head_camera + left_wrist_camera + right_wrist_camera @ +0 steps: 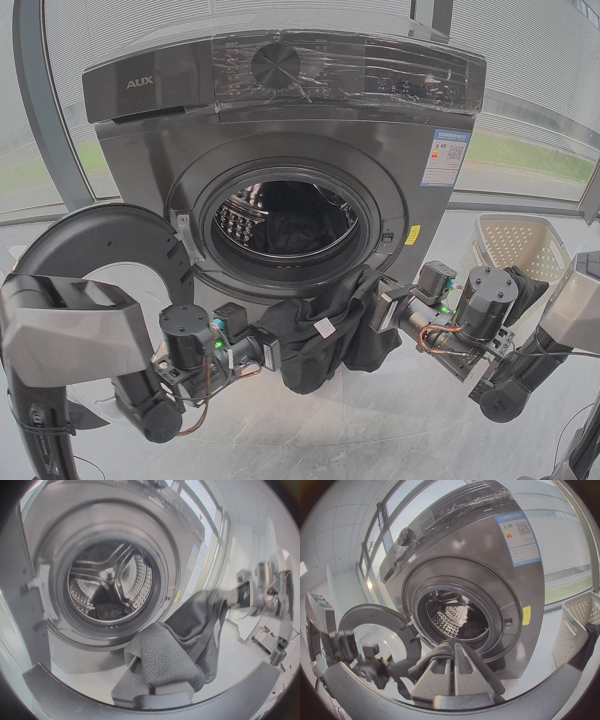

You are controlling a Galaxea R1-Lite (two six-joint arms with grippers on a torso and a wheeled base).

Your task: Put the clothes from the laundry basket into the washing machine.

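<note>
While we hold a dark garment (325, 337) just below the washing machine's (287, 131) open mouth, our left fingers (125, 683) and right fingers (434, 677) are each clamped on it; the laundry basket (531, 240) stands on the floor beside the machine.

Pale glossy stone floor (387, 425), tall dark-framed windows (531, 81) on the far side, green grass (537, 159) outside, white panelled ceiling (340, 520)

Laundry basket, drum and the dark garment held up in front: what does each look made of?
Laundry basket: looks like cream moulded plastic, matt, with hole patterns in its walls. Drum: shiny perforated metal, probably stainless steel by its reflections. Dark garment: soft knit fabric, fine mesh texture, draping in folds; fibre unclear.
</note>
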